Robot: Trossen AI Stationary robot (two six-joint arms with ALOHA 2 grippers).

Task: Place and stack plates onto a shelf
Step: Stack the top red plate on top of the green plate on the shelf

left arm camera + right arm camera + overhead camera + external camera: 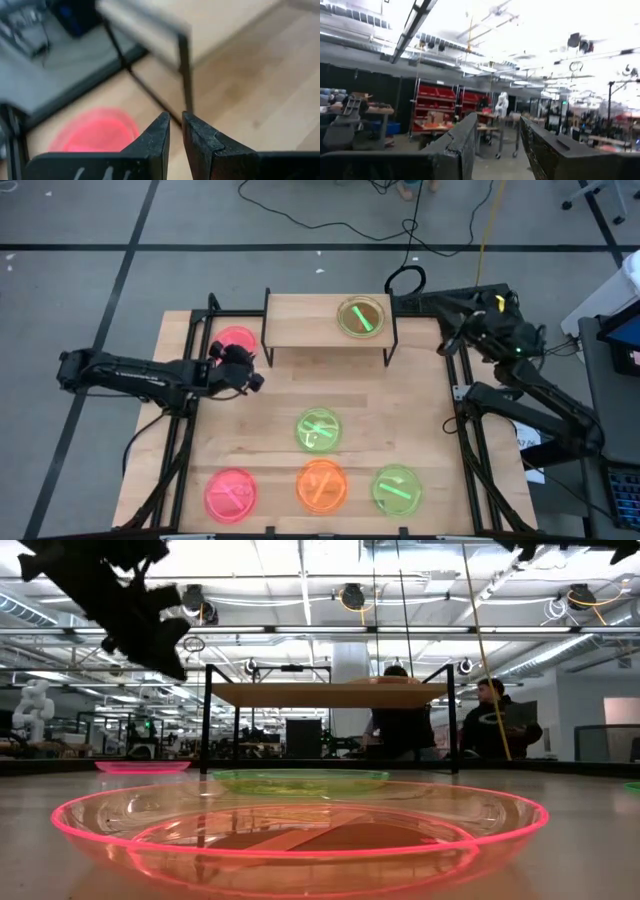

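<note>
Left gripper (250, 370) empty, fingers narrowly parted, beside pink plate (237, 341) near tabletop's far-left corner; right gripper (495, 145) spread, empty, high above far-right corner; green plate (361, 317) on shelf (300, 320)

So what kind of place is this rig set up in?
Most likely a robotics lab or workshop. Beyond the table, the right wrist view shows red storage racks and a white humanoid robot. The low view shows seated people behind the shelf, under exposed ceiling ducts.
</note>
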